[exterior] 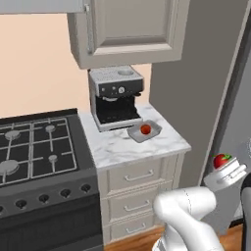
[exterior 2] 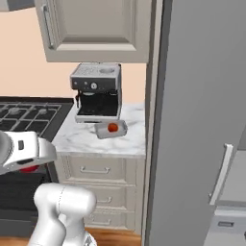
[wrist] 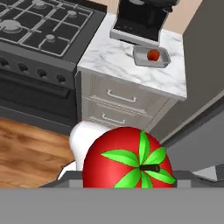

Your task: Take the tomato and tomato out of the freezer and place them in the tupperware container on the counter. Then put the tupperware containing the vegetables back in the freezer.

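Hand view, claw [wrist: 127,186] gripping stemmed tomato [wrist: 127,158], no legible writing

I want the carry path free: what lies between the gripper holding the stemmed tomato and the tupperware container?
In the hand view, past the red tomato in the gripper, only bare marble counter edge and drawer fronts precede the tupperware container.

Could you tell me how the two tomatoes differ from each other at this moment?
The red tomato has a green stem top; the orange-red tomato is smooth and plain. The red tomato is carried by the gripper, clear of the counter; the orange-red tomato already lies in the tupperware container. Both are small and round.
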